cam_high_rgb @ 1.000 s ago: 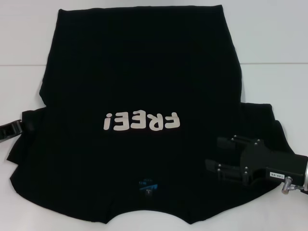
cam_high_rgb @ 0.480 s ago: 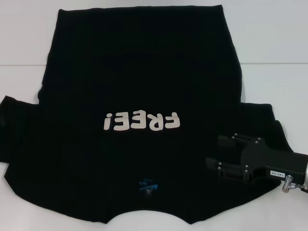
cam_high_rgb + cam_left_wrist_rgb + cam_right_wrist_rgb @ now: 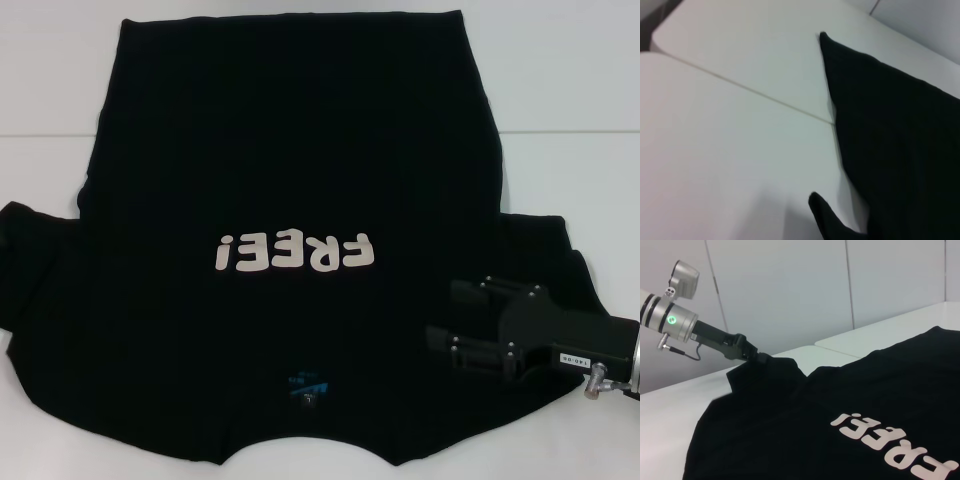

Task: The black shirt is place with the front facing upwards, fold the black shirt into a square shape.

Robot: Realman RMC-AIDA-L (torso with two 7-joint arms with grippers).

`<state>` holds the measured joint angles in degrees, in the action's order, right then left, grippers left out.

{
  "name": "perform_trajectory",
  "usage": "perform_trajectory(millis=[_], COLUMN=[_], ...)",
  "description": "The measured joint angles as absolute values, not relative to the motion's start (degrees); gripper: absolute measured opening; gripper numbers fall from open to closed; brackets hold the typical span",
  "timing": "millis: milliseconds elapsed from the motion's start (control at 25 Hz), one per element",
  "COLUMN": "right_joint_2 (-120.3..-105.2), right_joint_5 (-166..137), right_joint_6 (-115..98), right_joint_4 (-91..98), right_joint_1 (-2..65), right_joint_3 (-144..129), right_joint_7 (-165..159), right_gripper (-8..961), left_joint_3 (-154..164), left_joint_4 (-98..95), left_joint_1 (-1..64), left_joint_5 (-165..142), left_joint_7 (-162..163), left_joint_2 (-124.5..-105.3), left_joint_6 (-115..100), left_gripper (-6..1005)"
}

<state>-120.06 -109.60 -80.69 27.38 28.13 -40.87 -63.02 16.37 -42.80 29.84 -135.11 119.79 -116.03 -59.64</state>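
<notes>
One black shirt (image 3: 290, 150); left claw (image 3: 759, 358) pinches its sleeve, right claw (image 3: 440, 318) spread.

The shirt (image 3: 290, 200) lies flat on the table (image 3: 570, 90), front up, collar nearest the robot, hem at the far edge. The right gripper (image 3: 470, 325) sits over the right sleeve. The left gripper (image 3: 752, 356) meets the left sleeve's outer edge.

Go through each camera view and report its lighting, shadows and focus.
Head view: even, soft light; the black cotton T-shirt reads as a flat dark mass, folds barely visible. Left wrist view: soft focus, with a faint shadow along the shirt's edge on the white table. Right wrist view: the left gripper at the sleeve, a green light glowing on its arm.
</notes>
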Motion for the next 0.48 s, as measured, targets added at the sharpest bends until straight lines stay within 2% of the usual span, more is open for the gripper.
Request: perform_trajectory(millis=[480], right_joint_2=[-120.06], right_joint_5=[-109.5], right_joint_6=[-80.7], right_joint_4=[27.4], right_joint_1=[28.6], right_joint_3=[-40.9], right_joint_7=[-63.0], right_gripper=[793], left_joint_3=[16.4], left_joint_4=[-45.0], left_joint_1=[29.4], left_joint_5=[-135.0], left_joint_7=[121.2], left_joint_2=[-115.93], left_joint_6=[-60.3], left_gripper=[82])
